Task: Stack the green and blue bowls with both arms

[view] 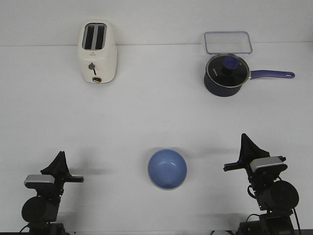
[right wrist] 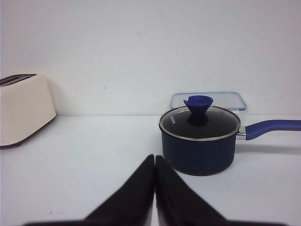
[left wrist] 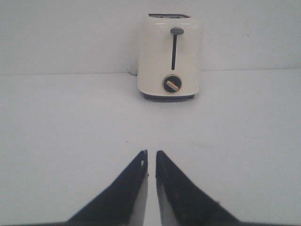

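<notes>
Bowls first: I saw only the blue bowl (view: 167, 169), upright on the white table (view: 156, 117) between both arms, touching neither. My left gripper (left wrist: 151, 157) showed a narrow slit between its fingers, holding nothing. My right gripper (right wrist: 155, 162) was pressed closed and empty, pointing toward the navy saucepan (right wrist: 198, 143).

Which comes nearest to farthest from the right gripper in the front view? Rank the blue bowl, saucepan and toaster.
1. Blue bowl, just to the left of the right gripper, near the table's front.
2. Saucepan, straight ahead on the right.
3. Toaster, far back-left corner.
</notes>
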Controlling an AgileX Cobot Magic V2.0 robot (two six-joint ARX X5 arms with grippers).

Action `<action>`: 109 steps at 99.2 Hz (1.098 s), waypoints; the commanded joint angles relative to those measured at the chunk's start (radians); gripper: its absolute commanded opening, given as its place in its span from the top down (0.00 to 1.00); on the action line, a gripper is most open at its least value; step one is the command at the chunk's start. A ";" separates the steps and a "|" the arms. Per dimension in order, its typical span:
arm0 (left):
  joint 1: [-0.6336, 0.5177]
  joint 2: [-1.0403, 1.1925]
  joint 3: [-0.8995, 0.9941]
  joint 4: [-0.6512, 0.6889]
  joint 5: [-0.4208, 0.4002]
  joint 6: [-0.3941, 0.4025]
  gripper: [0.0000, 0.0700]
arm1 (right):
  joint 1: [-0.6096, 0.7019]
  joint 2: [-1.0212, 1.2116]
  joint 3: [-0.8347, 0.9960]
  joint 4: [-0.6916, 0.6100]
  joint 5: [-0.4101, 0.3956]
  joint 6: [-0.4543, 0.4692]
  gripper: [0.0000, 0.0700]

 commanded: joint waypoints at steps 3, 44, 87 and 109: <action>0.001 -0.002 -0.020 0.013 0.005 0.016 0.98 | 0.000 0.003 0.002 0.013 0.002 -0.007 1.00; 0.001 -0.002 -0.020 0.012 0.005 0.016 0.98 | 0.000 0.003 0.002 0.013 0.002 -0.007 1.00; 0.001 -0.002 -0.020 0.013 0.005 0.016 0.98 | 0.000 -0.037 -0.034 0.011 0.060 -0.200 1.00; 0.001 -0.002 -0.020 0.013 0.005 0.016 0.98 | 0.000 -0.219 -0.219 0.016 0.077 -0.386 1.00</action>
